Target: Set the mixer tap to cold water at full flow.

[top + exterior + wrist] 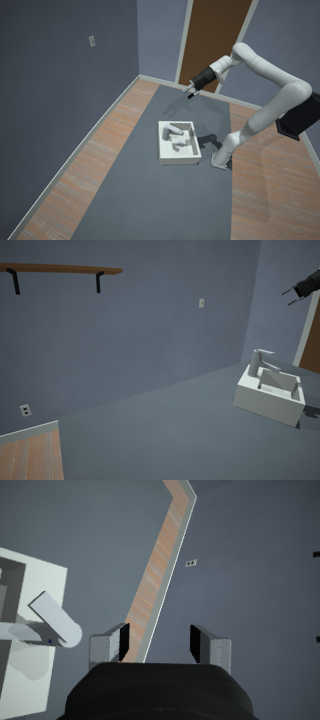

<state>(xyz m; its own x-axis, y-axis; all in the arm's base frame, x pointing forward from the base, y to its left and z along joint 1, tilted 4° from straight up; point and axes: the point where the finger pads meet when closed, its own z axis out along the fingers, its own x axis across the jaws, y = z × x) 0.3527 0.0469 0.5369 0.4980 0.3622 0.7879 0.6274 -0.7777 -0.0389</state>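
A grey mixer tap [167, 131] stands at the middle of the left rim of a white basin [178, 142] on the grey mat. Its flat lever [266, 351] lies low, turned aside from the spout [271, 367] toward the red dot. A red dot [260, 358] shows on the tap body in the exterior view, and a blue dot [49, 640] shows in the wrist view. My gripper [190, 92] is open and empty, high in the air well beyond and above the tap, near the door. In the wrist view my fingers frame mostly wall and a strip of floor, with the tap [52, 623] at the left.
A brown door [214, 41] with a pale frame stands behind the gripper. The arm's base [220, 162] is bolted down right of the basin. A wooden shelf [60, 268] hangs on the far wall.
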